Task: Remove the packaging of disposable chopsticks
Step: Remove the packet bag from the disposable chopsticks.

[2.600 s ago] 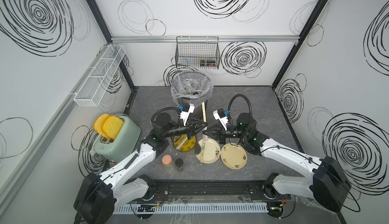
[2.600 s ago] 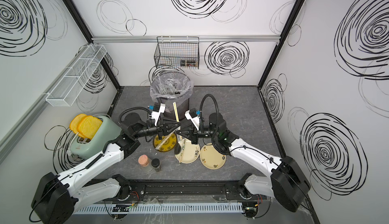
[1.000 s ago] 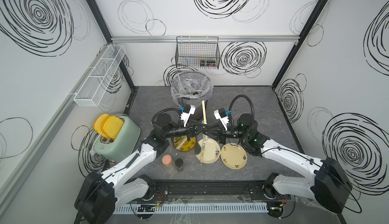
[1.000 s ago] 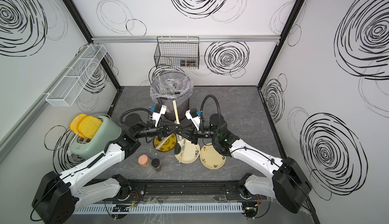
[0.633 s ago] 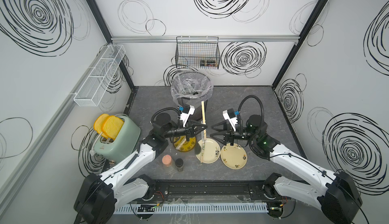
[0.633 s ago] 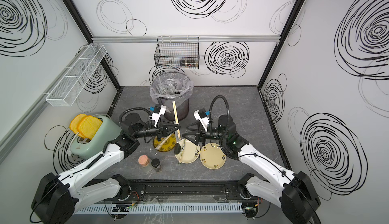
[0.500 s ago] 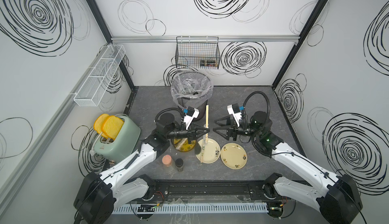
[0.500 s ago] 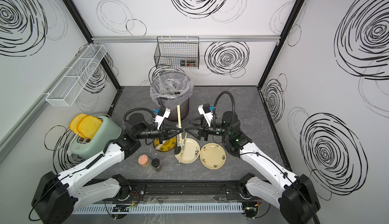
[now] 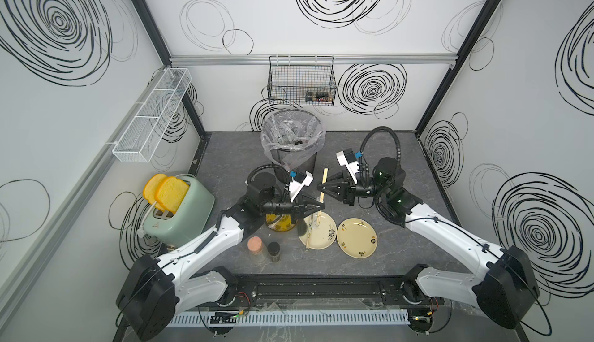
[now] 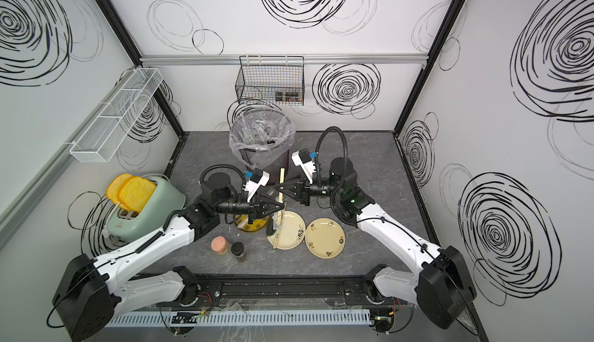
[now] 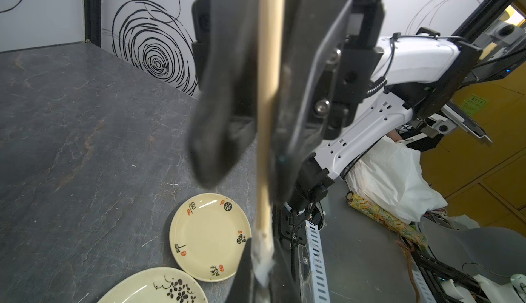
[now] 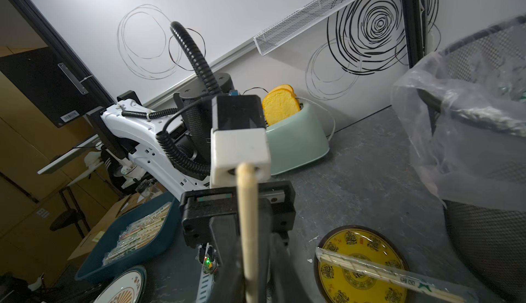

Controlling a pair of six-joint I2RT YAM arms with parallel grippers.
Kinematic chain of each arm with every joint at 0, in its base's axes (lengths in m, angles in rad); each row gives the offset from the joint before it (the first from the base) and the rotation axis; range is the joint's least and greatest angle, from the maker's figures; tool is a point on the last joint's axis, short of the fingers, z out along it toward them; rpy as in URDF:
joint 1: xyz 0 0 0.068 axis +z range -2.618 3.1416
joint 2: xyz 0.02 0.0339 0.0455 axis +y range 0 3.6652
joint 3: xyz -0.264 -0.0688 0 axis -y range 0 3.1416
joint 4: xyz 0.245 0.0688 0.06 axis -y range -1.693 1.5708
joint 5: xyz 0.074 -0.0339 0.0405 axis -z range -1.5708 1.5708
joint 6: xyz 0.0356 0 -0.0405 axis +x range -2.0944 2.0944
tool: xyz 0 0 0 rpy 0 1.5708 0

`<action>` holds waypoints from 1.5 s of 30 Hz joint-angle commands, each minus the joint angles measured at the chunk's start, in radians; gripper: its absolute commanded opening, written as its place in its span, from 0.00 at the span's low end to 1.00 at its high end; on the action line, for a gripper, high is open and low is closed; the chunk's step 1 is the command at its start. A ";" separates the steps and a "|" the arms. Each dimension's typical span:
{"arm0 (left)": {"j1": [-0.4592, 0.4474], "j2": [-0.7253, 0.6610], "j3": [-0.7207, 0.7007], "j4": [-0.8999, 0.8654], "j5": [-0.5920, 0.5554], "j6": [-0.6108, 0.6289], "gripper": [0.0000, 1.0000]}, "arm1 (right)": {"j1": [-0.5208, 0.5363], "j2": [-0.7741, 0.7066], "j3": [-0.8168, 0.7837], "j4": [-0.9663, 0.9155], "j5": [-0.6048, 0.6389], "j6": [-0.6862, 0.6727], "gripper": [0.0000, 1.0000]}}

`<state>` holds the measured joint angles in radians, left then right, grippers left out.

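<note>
We see 1 pale tan pair of disposable chopsticks (image 9: 324, 176) held roughly upright over the table's middle, its clear packaging (image 11: 262, 254) bunched at the lower tip. The green and dark print on another sleeved pair (image 12: 398, 281), lying on the yellow plate (image 12: 355, 239), is too blurred to read. Both arms reach inward, level, tips facing. The left gripper (image 9: 319, 207) pinches the bunched packaging. The right gripper (image 9: 319, 187), at its 12 o'clock, is closing on the sticks.
</note>
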<state>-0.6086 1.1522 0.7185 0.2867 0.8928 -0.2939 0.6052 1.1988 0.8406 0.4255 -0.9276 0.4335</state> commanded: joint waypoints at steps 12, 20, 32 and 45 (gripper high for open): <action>-0.002 -0.011 -0.108 0.174 -0.035 -0.103 0.54 | -0.061 -0.044 0.039 0.032 0.036 -0.005 0.00; -0.001 -0.029 -0.142 0.136 -0.057 -0.088 0.48 | -0.066 -0.038 0.059 0.041 0.047 -0.004 0.00; -0.001 -0.034 -0.153 0.104 -0.081 -0.071 0.18 | -0.073 -0.018 0.088 0.055 0.058 -0.009 0.00; -0.002 -0.046 -0.187 0.077 -0.104 -0.074 0.00 | -0.159 -0.016 0.150 0.075 0.062 0.000 0.00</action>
<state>-0.6086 1.1263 0.5491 0.3569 0.7948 -0.3740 0.4732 1.1843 0.9493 0.4572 -0.8711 0.4301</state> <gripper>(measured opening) 0.050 0.075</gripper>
